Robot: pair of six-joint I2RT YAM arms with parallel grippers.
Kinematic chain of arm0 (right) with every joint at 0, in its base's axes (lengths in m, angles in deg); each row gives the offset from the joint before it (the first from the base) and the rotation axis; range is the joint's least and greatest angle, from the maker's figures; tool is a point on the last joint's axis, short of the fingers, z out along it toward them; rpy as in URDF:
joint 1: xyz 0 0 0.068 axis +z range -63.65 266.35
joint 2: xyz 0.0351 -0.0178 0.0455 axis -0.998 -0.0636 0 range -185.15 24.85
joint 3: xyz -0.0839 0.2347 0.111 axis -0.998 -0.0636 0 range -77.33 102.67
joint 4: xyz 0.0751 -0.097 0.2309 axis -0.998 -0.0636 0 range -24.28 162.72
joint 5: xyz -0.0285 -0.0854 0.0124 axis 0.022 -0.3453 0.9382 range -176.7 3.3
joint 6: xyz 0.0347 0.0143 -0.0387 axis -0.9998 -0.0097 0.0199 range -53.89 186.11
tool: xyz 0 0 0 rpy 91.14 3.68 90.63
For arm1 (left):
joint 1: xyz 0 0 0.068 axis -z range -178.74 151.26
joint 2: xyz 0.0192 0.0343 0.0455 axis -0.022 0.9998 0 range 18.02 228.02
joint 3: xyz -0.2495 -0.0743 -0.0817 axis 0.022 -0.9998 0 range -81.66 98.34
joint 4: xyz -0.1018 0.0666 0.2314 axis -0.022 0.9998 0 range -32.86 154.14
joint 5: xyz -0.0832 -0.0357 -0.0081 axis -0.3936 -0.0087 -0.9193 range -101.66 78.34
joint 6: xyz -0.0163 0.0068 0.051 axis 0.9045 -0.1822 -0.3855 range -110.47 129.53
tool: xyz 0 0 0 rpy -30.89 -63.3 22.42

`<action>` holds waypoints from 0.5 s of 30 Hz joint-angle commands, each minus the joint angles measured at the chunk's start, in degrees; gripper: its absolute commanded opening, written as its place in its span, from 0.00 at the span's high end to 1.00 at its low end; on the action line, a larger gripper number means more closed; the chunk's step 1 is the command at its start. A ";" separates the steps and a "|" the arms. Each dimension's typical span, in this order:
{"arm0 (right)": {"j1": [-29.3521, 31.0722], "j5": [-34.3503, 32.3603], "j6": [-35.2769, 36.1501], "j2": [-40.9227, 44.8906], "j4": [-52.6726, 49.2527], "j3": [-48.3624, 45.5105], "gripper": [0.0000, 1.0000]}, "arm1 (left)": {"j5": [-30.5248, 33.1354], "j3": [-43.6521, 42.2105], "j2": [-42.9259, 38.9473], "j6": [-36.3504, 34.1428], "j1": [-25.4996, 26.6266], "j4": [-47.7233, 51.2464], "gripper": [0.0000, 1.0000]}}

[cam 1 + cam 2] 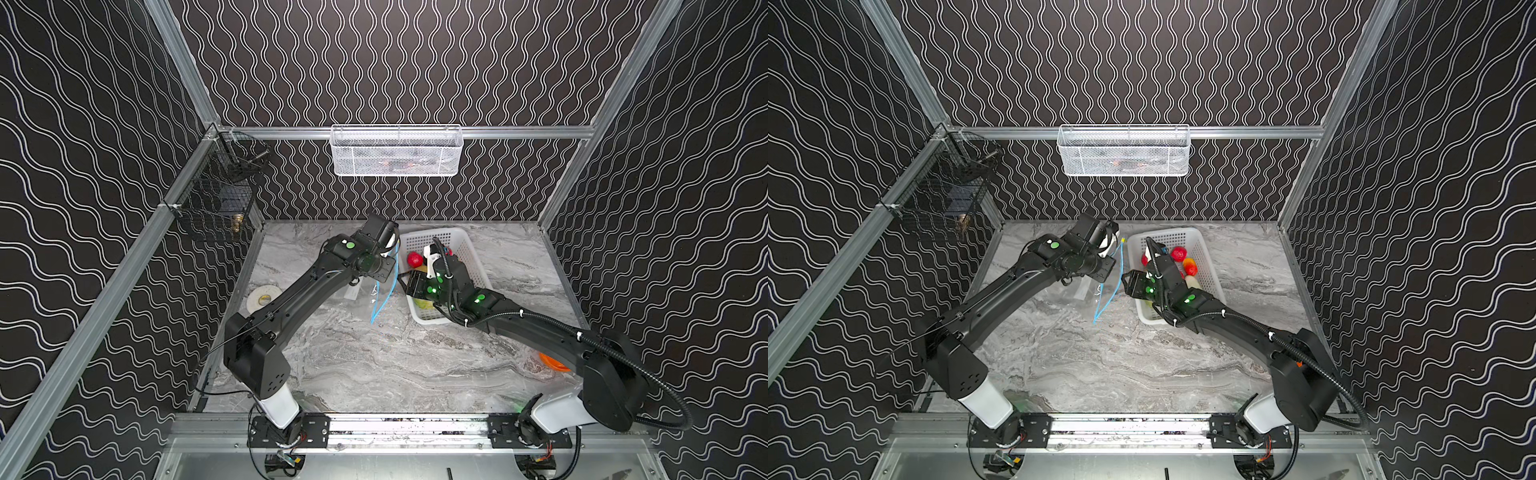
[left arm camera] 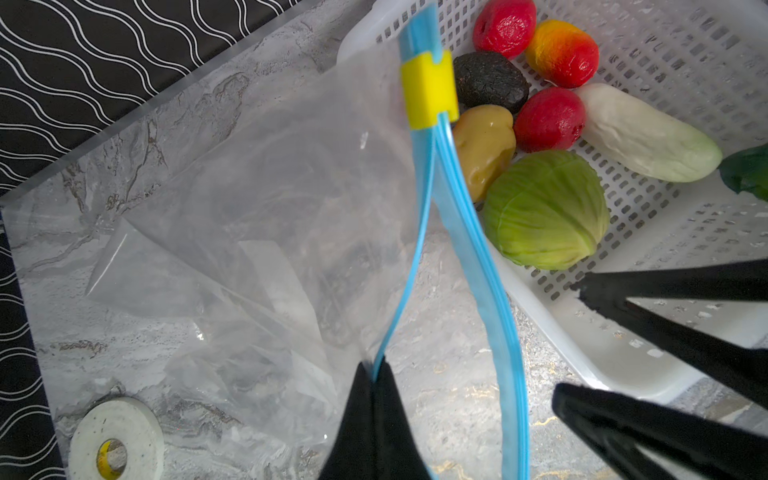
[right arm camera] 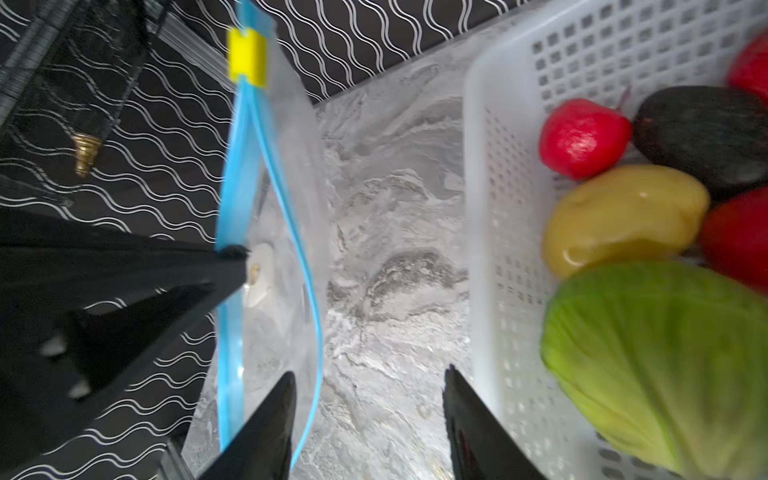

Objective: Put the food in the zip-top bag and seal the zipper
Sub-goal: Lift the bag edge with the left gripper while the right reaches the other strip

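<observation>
The left hand point(image 2: 374, 374) is clamped shut on one lip of the thin light-blue zipper strip point(image 2: 465, 232). It lifts that side of the clear, crinkly zip-top plastic bag point(image 2: 249, 187) off the table, so the mouth gapes toward the white perforated plastic basket point(image 2: 665, 50). The small yellow slider tab point(image 2: 430, 91) sits at the far end of the strip, where the two lips meet. I read this pose as a way of holding the mouth open for loading.

The right hand point(image 3: 370, 415) hovers between bag and basket, jaws apart and gripping nothing. The free lip runs just beside one of its fingers point(image 3: 270, 419), so it looks lined up to take that lip and widen the opening, though it could as well be bound for the food.

All the food lies in the basket and none in the bag. There is a round green toy cabbage point(image 2: 544, 210), a white toy radish point(image 2: 648, 133), a yellow toy potato point(image 2: 484, 145), a dark wrinkled toy avocado point(image 2: 488, 81), an orange-yellow and red toy pepper point(image 2: 561, 52) and glossy red rounds point(image 2: 548, 120), all crowded together and touching.

The table point(image 1: 374, 365) has a grey, veined, marble-look top. A white roll of tape point(image 2: 116, 440) lies on it near the bag, and an orange bowl point(image 1: 552, 361) peeks from behind the right arm. The walls are black with white wavy lines, framed in aluminium. A white mesh wall basket point(image 1: 395, 151) hangs on the back rail and a black wire cage point(image 1: 216, 208) on the left side
</observation>
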State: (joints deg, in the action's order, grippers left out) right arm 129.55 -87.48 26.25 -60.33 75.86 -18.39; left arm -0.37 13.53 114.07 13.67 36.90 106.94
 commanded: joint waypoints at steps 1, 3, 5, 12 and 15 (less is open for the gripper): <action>0.63 -0.02 -0.93 0.01 3.60 0.83 0.45 | -1.28 -0.10 -0.61 -0.47 -0.26 0.26 1.00; 0.74 -0.27 -0.84 -0.08 4.25 1.05 0.45 | -1.52 0.13 -0.63 -0.67 -0.39 0.47 1.00; 0.81 0.51 -0.84 -1.16 3.95 2.03 0.45 | -2.24 -0.08 -1.03 -0.82 -0.46 0.15 1.00; 1.60 0.15 -2.32 -6.30 2.01 5.36 0.52 | -4.40 -0.11 -2.22 -1.04 -0.48 -0.19 1.00; 1.54 0.07 -2.53 -7.43 2.25 5.76 0.66 | -5.34 0.12 -2.60 -1.14 -0.48 0.10 1.00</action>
State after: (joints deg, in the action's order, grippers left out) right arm 131.02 -86.84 25.03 -67.15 77.48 -13.41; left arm -3.98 13.23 112.19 13.45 36.50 106.96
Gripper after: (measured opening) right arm 0.373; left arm 0.048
